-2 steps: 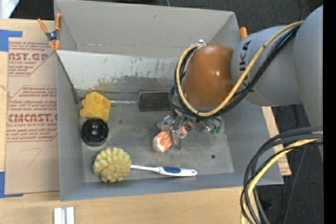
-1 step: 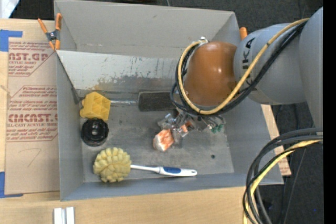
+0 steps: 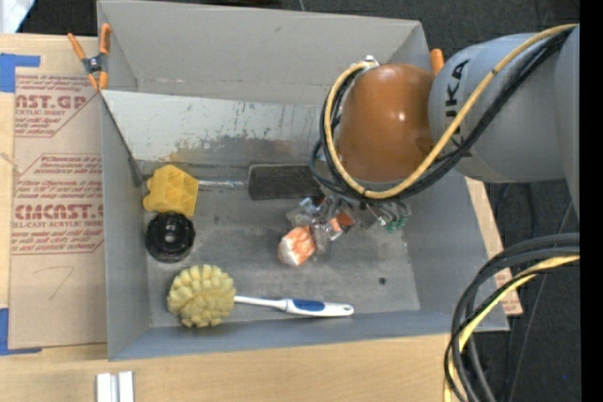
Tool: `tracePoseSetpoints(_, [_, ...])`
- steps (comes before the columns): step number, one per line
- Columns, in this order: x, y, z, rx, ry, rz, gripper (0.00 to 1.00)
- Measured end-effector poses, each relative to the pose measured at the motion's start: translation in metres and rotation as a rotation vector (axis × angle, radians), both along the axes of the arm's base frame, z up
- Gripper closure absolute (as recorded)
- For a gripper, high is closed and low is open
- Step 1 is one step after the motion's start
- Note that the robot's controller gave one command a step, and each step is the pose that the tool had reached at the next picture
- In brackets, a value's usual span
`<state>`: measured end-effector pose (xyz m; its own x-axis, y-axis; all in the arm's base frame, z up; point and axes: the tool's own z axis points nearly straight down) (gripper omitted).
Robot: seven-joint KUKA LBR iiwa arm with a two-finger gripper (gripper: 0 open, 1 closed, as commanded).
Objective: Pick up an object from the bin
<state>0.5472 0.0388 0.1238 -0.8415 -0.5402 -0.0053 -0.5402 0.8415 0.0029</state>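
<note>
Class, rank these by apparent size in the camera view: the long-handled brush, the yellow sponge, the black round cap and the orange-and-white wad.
1. long-handled brush, counting its handle.
2. yellow sponge and black round cap: they look too alike to rank.
3. orange-and-white wad, the smallest.
</note>
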Motion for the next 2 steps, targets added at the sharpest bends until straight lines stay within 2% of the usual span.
tracePoseSetpoints(1, [-0.001, 0.0, 0.03, 0.0, 0.005, 0.0, 1.0])
tracePoseSetpoints(2, [0.0, 0.0, 0.062, 0.0, -0.002, 0.0, 1.0])
